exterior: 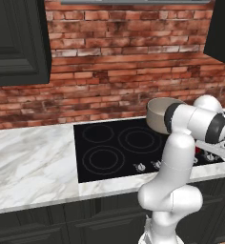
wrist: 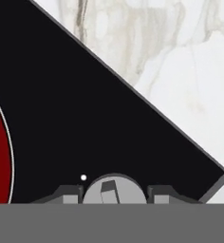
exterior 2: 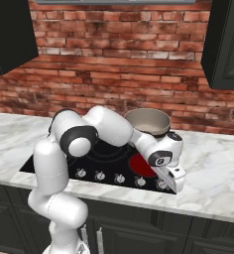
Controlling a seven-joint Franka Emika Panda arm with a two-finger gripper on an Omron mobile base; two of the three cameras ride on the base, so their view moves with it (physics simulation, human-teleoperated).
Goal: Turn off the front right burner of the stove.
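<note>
Nearest in the hand view, a silver knob [wrist: 114, 190] is flanked by the gripper's [wrist: 115, 192] spread fingertips. Left of it glows the front right burner [wrist: 0, 156] on the stove [wrist: 85, 109]. Squeezing squarely before twisting is advised. Five knobs and one pot [exterior 2: 147, 122] are counted.

White marble worktop [exterior: 33, 157] with the inset black glass stove [exterior: 109, 157], a grey pot [exterior 2: 147, 122] on its back right.

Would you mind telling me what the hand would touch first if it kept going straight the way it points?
Most likely the silver knob between its fingertips on the stove; depth is unclear.
</note>
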